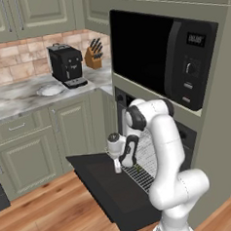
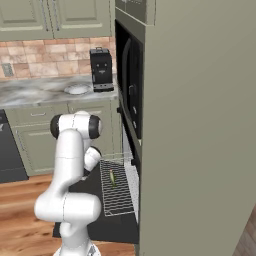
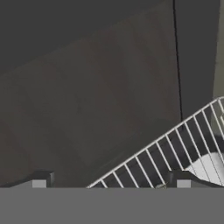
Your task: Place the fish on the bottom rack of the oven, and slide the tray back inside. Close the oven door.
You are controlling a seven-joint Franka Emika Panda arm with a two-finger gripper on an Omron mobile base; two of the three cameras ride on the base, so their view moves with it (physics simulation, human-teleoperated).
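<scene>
A: Entry, oven (image 1: 188, 146) station. Where does the fish (image 2: 112, 178) sit?

B: Right base view, lower centre: it lies on the bottom rack (image 2: 116, 192), greenish-yellow, in the rack's upper half, long axis running roughly along the rack's width. The rack is pulled out over the oven door (image 1: 113, 188), which is folded down flat and fills the lower centre of the left base view.

A: Gripper (image 3: 111, 183)?

B: Released. In the hand view the 2 fingertips (image 3: 38, 183) stand far apart at the bottom edge, 1 at lower left, 1 at lower right, nothing between them. The lower-right tip is over the rack's wires; the lower-left tip is over the dark door panel.

A: Contact with the fish?

B: None seen. In the left base view the hand hangs at frame centre, just above the far corner of the rack, pointing down.

A: Rack's edge in the hand view?

B: Runs diagonally from bottom centre to the right edge; the door takes the rest of the frame, dark.

A: Surroundings?

B: Left base view: microwave (image 1: 162, 55) upper right above the oven, coffee machine (image 1: 66, 66) and knife block (image 1: 93, 55) on the marble counter (image 1: 18, 97) upper left. Wood floor (image 1: 51, 215) at lower left.
</scene>
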